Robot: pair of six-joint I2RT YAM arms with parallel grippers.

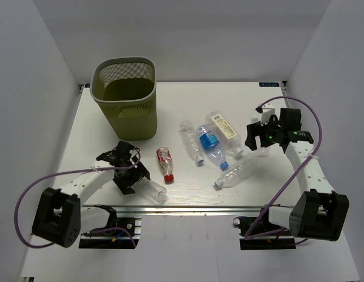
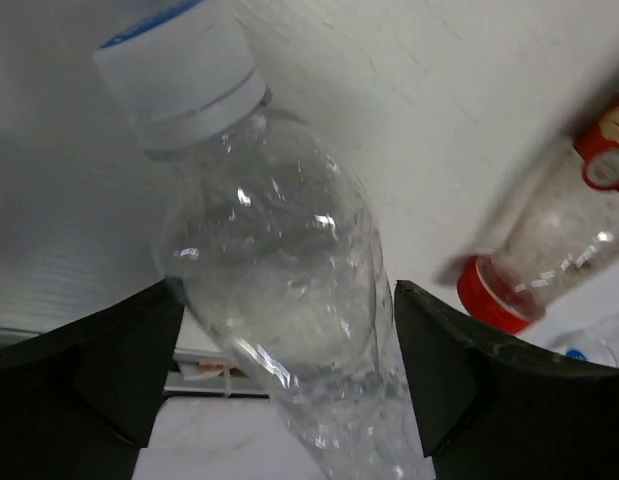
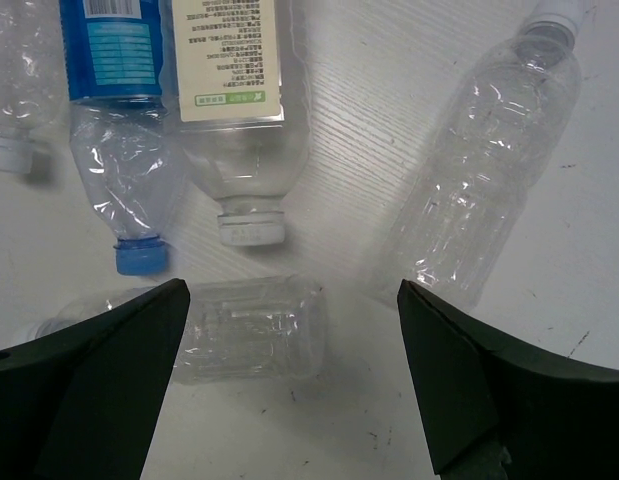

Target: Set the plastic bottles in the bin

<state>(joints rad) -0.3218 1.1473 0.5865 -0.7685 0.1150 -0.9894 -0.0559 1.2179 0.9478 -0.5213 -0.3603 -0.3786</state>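
The olive-green mesh bin (image 1: pixel 124 100) stands at the far left. My left gripper (image 1: pixel 133 176) is starting to close on a bare clear bottle (image 2: pixel 289 290) with a white cap, near the table's front edge; its fingers (image 2: pixel 119 370) are on both sides of it. A red-capped, red-label bottle (image 1: pixel 164 163) lies just right of it. My right gripper (image 1: pixel 258 140) is open, hovering over a bare clear bottle (image 3: pixel 249 325) that lies on the table. A blue-label bottle (image 3: pixel 119 100), a cream-label bottle (image 3: pixel 234 100) and a bare bottle (image 3: pixel 479 180) lie beyond it.
Another bare clear bottle (image 1: pixel 190 140) lies left of the blue-label one in the middle of the table. White walls close the table's left, right and far sides. The front table edge (image 1: pixel 187 205) runs just below the left gripper.
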